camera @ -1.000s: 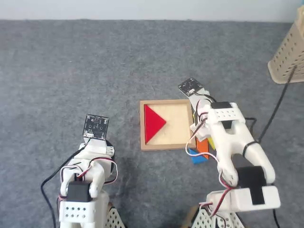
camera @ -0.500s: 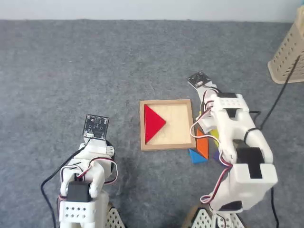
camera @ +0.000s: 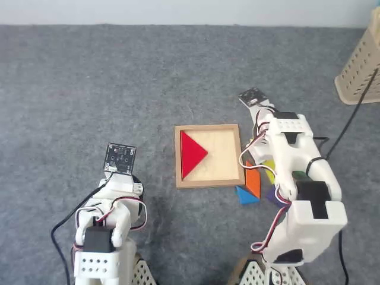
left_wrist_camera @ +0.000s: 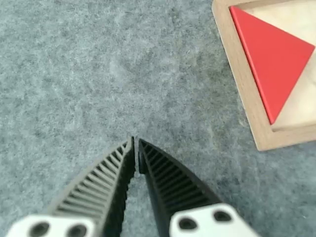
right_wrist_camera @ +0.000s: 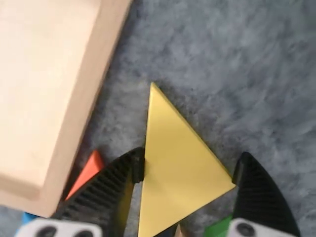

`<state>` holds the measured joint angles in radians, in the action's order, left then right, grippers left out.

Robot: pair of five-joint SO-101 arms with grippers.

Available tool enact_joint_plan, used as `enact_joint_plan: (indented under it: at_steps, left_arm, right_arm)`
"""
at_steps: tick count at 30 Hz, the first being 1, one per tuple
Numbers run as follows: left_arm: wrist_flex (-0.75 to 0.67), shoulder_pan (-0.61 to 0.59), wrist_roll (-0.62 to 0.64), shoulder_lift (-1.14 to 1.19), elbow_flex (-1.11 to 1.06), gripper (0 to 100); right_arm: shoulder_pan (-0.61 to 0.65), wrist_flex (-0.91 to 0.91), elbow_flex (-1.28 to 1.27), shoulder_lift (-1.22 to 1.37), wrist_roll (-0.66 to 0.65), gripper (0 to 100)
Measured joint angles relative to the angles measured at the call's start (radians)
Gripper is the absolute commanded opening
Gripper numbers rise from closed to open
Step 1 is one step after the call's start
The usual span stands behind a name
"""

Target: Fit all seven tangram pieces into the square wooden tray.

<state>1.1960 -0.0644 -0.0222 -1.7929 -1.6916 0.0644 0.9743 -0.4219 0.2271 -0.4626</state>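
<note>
Yellow triangle (right_wrist_camera: 175, 168) sits right between the spread fingers of the right claw (right_wrist_camera: 190, 155), wooden tray (right_wrist_camera: 81, 113) just beside it. Left claw (left_wrist_camera: 136, 146), pressed together, hangs over grey carpet (left_wrist_camera: 74, 74), the tray's red triangle (left_wrist_camera: 271, 59) ahead and off to one side.

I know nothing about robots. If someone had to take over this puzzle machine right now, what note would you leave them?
Left tool: shut, empty, over the carpet near the wooden tray.
Right tool: open, one finger on each side of the yellow triangle, just outside the tray.
Done: the red triangle sits in the tray.
Left: the yellow triangle, the orange piece, the blue piece and the others heaped beside the tray under the right arm.
</note>
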Motion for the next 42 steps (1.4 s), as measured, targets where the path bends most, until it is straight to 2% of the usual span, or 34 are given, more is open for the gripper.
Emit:
enact_joint_plan:
  at_steps: [27, 36, 42]
  left_arm:
    - [0.0, 0.0, 0.0, 0.0, 0.0, 1]
    - [0.0, 0.0, 0.0, 0.0, 0.0, 1]
    - [0.0, 0.0, 0.0, 0.0, 0.0, 1]
  right_arm:
    - [-0.021, 0.005, 0.0, 0.0, 0.057, 27.4]
    - [-0.037, -0.133, -0.204, -0.155, 0.063, 27.1]
    - [-0.038, -0.146, -0.216, -0.164, 0.061, 27.0]
